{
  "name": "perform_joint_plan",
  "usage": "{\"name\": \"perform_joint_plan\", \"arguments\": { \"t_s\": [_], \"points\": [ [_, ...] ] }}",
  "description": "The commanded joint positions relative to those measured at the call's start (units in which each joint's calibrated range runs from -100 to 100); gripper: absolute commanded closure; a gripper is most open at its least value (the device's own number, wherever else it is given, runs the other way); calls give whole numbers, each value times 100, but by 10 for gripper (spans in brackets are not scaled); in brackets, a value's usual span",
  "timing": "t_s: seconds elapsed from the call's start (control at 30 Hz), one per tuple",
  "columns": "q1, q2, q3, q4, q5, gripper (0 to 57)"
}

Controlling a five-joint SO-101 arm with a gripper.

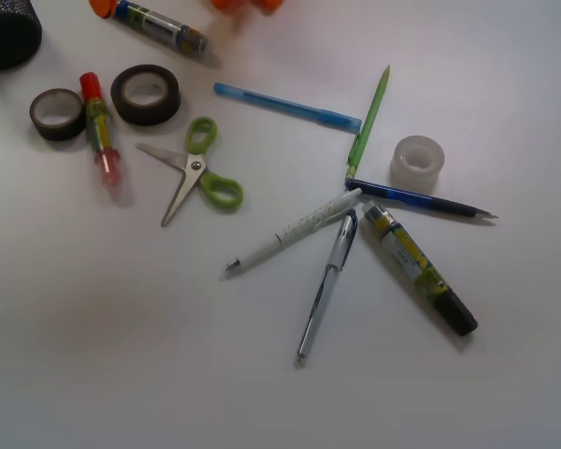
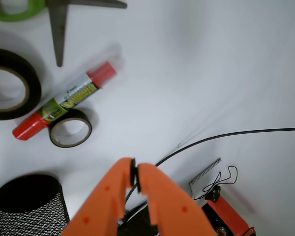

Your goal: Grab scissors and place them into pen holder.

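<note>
Judging by the layout, stood at the very start: nothing grabbed, nothing placed. Nearest in the wrist view, gripper [image 2: 134,178] hung with orange fingers [image 2: 160,196] pressed together at the tips, holding nothing, well short of any object. Just beside it, low left, sat the holder [image 2: 29,204], black mesh, upright, mouth open and seemingly empty as far as could be seen. Further out lay a small tape roll [image 2: 70,127] touching a red marker [image 2: 64,100], then a larger tape roll [image 2: 10,83] at the left edge. Farthest, at the top edge, showed the scissors [image 2: 59,24], only blade tips and a bit of green handle in that view.

Seen from the front, lay flat on the table [image 1: 122,355], blades spread apart in a V, green loops free, just right of the marker and below the larger roll, well apart from the holder in the far left corner. Left to do: opening the fingers, reaching over, gripping the scissors, lifting, carrying back to the holder, dropping in. Probably best gripped near the pivot.
</note>
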State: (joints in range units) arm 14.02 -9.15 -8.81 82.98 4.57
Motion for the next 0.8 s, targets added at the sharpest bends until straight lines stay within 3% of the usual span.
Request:
{"name": "perform_joint_plan", "arguments": {
  "t_s": [0.0, 0.1, 0.27, 0.33, 0.77],
  "points": [
    [-127, 120, -16, 40, -195, 572],
    [-434, 494, 500, -74, -440, 546],
    [-823, 1318, 1279, -529, -772, 308],
    [-838, 1616, 1424, -538, -1011, 265],
    [-1466, 1718, 2275, -870, -1314, 268]
  ]
}}
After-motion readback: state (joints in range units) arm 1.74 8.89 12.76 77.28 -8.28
